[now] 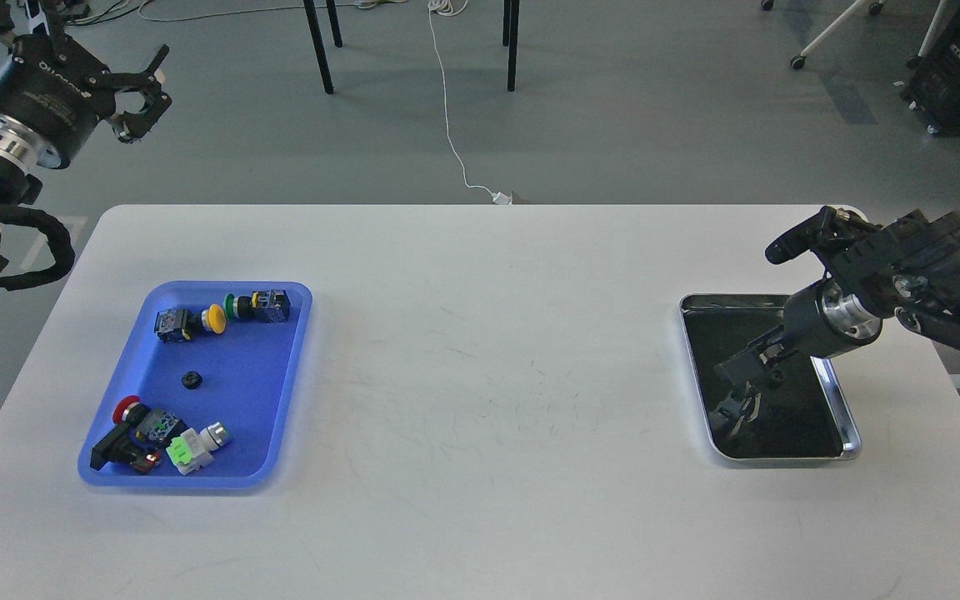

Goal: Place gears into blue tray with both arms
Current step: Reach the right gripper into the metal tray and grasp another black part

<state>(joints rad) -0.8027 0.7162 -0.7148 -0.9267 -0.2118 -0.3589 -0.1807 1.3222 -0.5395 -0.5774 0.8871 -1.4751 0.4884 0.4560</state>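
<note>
The blue tray (pixel 251 392) lies on the left of the white table. One gear (pixel 191 380), a tiny black toothed disc, rests near the tray's middle. My left gripper (pixel 140 87) hangs over the floor beyond the table's far left corner, well away from the tray, its claws spread open and empty. My right gripper (pixel 738 368) reaches in from the right and points down into the steel tray (pixel 852 443), close above its dark bottom. Its dark fingers blend with the bottom and their reflection. I cannot make out a second gear there.
Several coloured push-button switches (pixel 222 315) lie along the blue tray's far and near ends. Chair legs (pixel 319 50) and a white cable (pixel 449 125) are on the floor behind the table. A black cart (pixel 959 67) stands at the far right.
</note>
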